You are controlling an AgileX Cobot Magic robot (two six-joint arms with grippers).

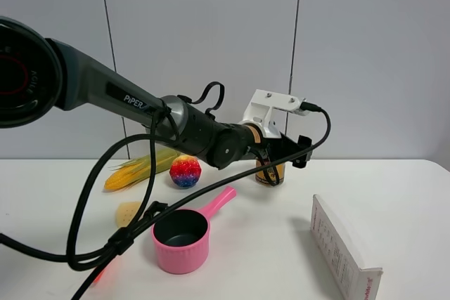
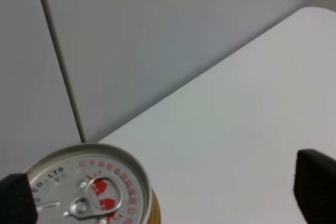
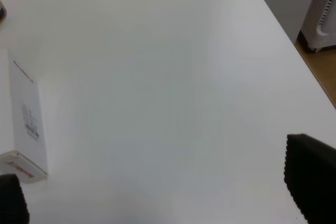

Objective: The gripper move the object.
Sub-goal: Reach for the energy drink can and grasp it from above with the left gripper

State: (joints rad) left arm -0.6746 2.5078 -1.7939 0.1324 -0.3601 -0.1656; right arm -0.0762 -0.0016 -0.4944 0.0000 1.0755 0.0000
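The gold drink can (image 1: pixel 270 173) stands upright on the white table near the back wall, partly hidden by my left gripper (image 1: pixel 280 154). The dark arm marked "PIPER" reaches across from the left with its white bracket above the can. In the left wrist view the can's silver top with red bulls logo (image 2: pixel 89 190) sits between the open jaws, close to one fingertip (image 2: pixel 16 198), and the other fingertip (image 2: pixel 316 182) is far from it. My left gripper (image 2: pixel 165 192) is open around the can. My right gripper (image 3: pixel 160 192) is open and empty above bare table.
A pink saucepan (image 1: pixel 181 240) stands at the front centre. A multicoloured ball (image 1: pixel 185 171), a corn cob (image 1: pixel 140 168) and an orange-handled utensil with a pale round head (image 1: pixel 128 212) lie to the left. A white carton (image 1: pixel 341 251) lies at the front right, also in the right wrist view (image 3: pixel 23 119).
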